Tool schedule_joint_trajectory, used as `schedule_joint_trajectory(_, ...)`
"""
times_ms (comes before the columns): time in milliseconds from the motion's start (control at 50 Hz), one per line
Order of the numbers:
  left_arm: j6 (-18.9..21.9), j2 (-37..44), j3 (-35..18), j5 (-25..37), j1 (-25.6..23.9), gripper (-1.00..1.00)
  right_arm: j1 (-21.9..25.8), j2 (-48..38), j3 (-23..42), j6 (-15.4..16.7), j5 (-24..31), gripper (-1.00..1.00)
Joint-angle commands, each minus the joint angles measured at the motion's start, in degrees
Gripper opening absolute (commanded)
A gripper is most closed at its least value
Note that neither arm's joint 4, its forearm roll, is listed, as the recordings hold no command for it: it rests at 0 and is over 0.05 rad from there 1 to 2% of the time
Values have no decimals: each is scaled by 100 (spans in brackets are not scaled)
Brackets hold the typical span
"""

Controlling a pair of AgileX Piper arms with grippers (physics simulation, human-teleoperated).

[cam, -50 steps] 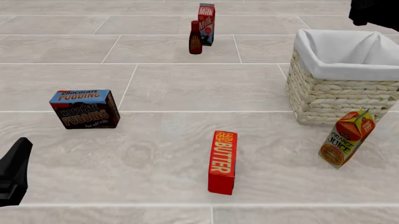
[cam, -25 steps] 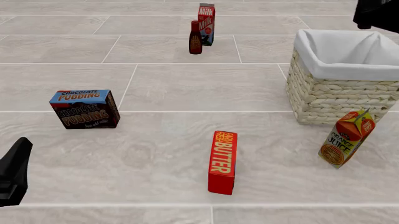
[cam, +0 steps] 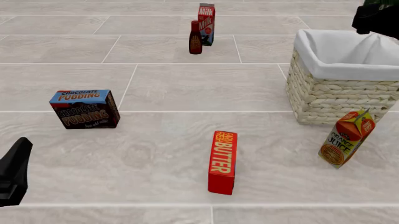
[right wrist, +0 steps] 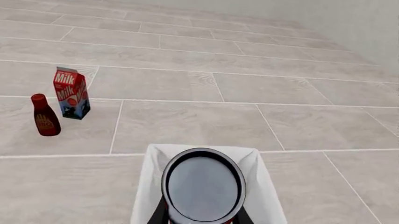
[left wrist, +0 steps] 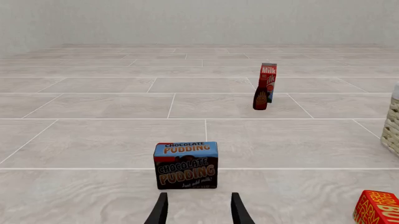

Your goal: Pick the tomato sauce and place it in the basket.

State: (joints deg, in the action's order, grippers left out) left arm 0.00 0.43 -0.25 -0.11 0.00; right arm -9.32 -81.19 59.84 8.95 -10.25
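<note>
Grey tiled desk [cam: 187, 84]. We see the right end effector [right wrist: 201, 215] above the basket [cam: 337, 100], pinching the tomato sauce [right wrist: 203, 185]; its wrist view shows the can, the front view only part of it. Left end effector [left wrist: 198, 210] low at near-left, fingers spread, facing the chocolate pudding box [left wrist: 186, 164].

Sim scene, not a real room: flat rendered counter [cam: 187, 88] with a pale wood-plank tile texture running out to a blank grey wall [left wrist: 199, 21] (no furniture, no fixtures). Contents read as a grocery/kitchen mock-up: milk [cam: 206, 17], brown bottle [cam: 195, 38], pudding box [cam: 85, 108], butter [cam: 223, 161], juice carton [cam: 346, 138] tilted, plus a lined wicker basket [cam: 339, 93]. Items are scattered well apart, like a benchmark layout.
</note>
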Motion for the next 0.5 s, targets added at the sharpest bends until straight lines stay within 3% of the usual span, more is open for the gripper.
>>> schedule_joint_trajectory(20, 0, 0, 0, 0, 0, 100, -43, -145, 44, -117, -43, -100)
schedule_joint_trajectory(500, 0, 0, 0, 0, 0, 100, -55, -365, 148, -188, 57, -100)
